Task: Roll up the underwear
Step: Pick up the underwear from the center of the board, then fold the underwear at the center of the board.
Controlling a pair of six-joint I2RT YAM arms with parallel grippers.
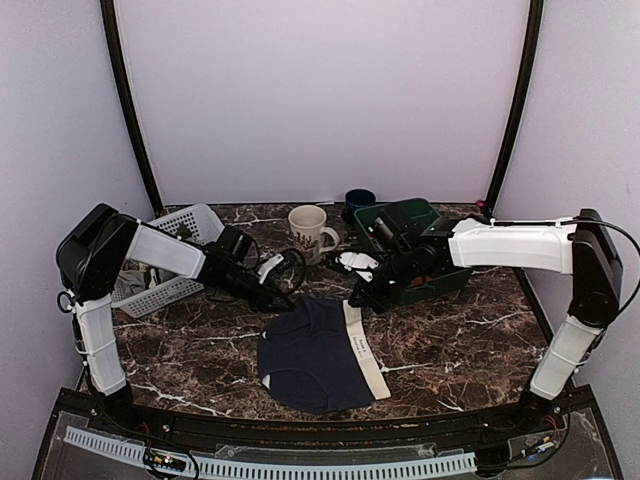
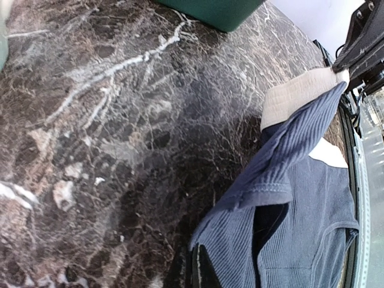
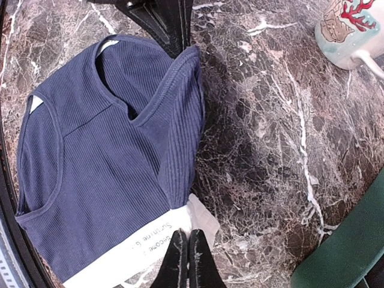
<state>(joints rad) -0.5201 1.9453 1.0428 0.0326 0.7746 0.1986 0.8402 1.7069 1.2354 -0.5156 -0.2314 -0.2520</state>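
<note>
The navy underwear (image 1: pixel 315 355) lies flat on the marble table, its cream waistband (image 1: pixel 366 350) along the right edge. My left gripper (image 1: pixel 287 300) is at its far left corner, and the left wrist view shows the fingers (image 2: pixel 203 271) shut on the cloth edge (image 2: pixel 300 198). My right gripper (image 1: pixel 360 298) is at the far end of the waistband. In the right wrist view its fingers (image 3: pixel 187 261) are shut on the waistband corner (image 3: pixel 198 219), with the navy cloth (image 3: pixel 108 156) spread beyond. The far edge is slightly raised and folded between both grippers.
A green bin (image 1: pixel 425 260) stands behind the right arm. A floral mug (image 1: pixel 310 232) and a dark blue cup (image 1: pixel 360 200) are at the back centre. A white basket (image 1: pixel 170 260) with cloth sits at the back left. The table's front edge runs just below the underwear.
</note>
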